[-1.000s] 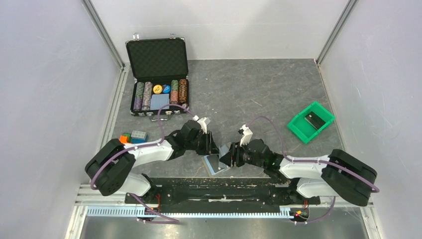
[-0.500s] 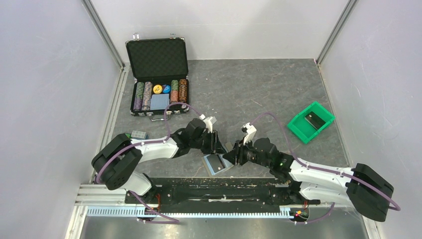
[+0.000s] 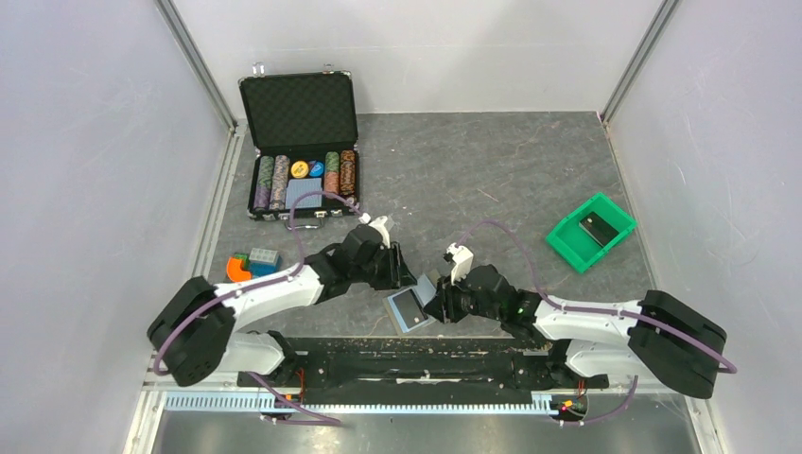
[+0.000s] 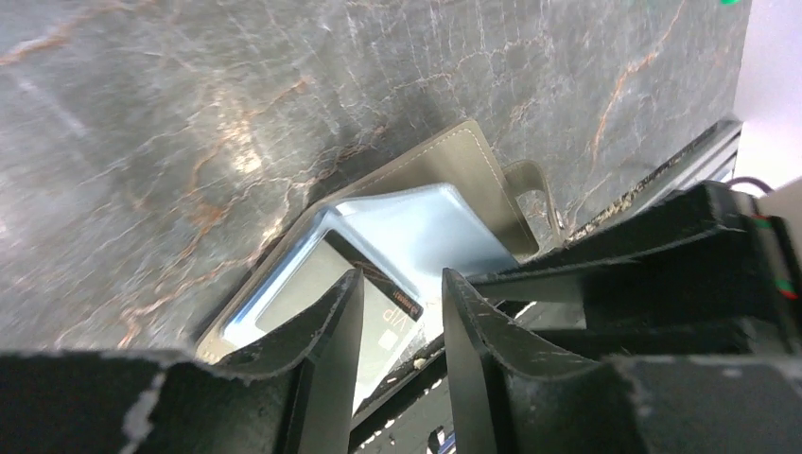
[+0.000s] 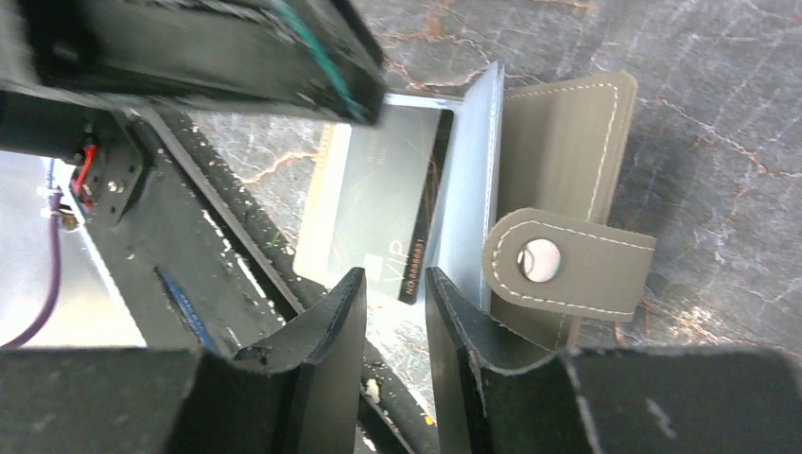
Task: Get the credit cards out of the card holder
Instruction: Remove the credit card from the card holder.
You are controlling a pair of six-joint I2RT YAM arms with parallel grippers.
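Both my arms are hunched low over the card holder (image 3: pixel 413 309). It lies spread open on the table (image 3: pixel 492 170), right at the near edge, just ahead of my bases. My left pincer (image 3: pixel 405 276) comes at it from the far-left side and my right pincer (image 3: pixel 437 305) from the right, and the two nearly meet above it.

Right wrist view: the tan flap lies flat on the stone with its strap tab (image 5: pixel 567 265) and round snap (image 5: pixel 539 257) lying over its edge. A pale-blue panel (image 5: pixel 470 189) runs alongside the flap. A credit card (image 5: pixel 374 218) — greyish, "VIP" printed near one corner — sits by that panel with its free end toward the table edge. How far out of the pocket it is, I can't say. My right fingers (image 5: pixel 322 331) are a little apart, tips right at the card's printed corner. I can't tell whether they're touching it.

Left wrist view: the same card shows in the narrow gap between my left fingers (image 4: pixel 473 331), which are slightly parted too — released rather than clenched.

Further off there's an open black chip case (image 3: pixel 301 142) at the far left, a green bin (image 3: pixel 567 248) well off to the right, and some colourful blocks (image 3: pixel 251 263) beside my left arm.
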